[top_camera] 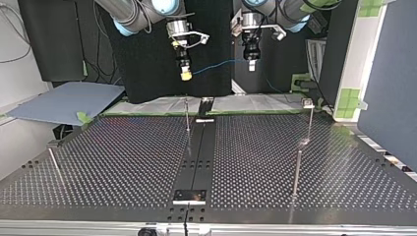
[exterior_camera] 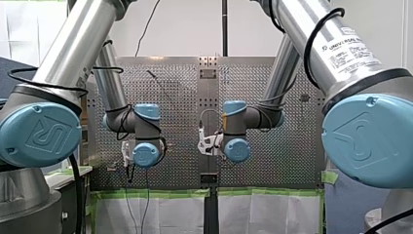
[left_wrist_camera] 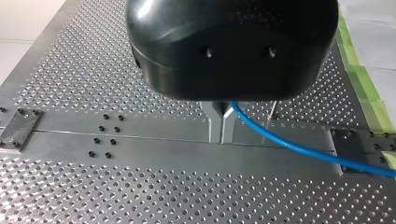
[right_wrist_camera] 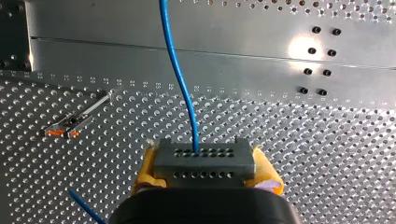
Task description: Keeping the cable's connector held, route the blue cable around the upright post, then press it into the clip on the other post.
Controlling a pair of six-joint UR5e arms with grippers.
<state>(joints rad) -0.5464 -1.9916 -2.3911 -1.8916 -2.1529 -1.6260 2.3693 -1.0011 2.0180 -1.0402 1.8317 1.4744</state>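
High over table [top_camera: 123,162], blue cable [top_camera: 216,67] runs near level from right gripper [top_camera: 185,73], clamped on connector [right_wrist_camera: 204,163], to left gripper [left_wrist_camera: 223,126], pinched on cable; post [top_camera: 187,115] well below.

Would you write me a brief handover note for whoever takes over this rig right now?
My right gripper: shut on the connector.
My left gripper: shut on the blue cable, further along.
Both hang high above the table.
The upright post and clip post are untouched.
Done: cable lifted, spanning the grippers.
Left: route around the post, press into the clip.
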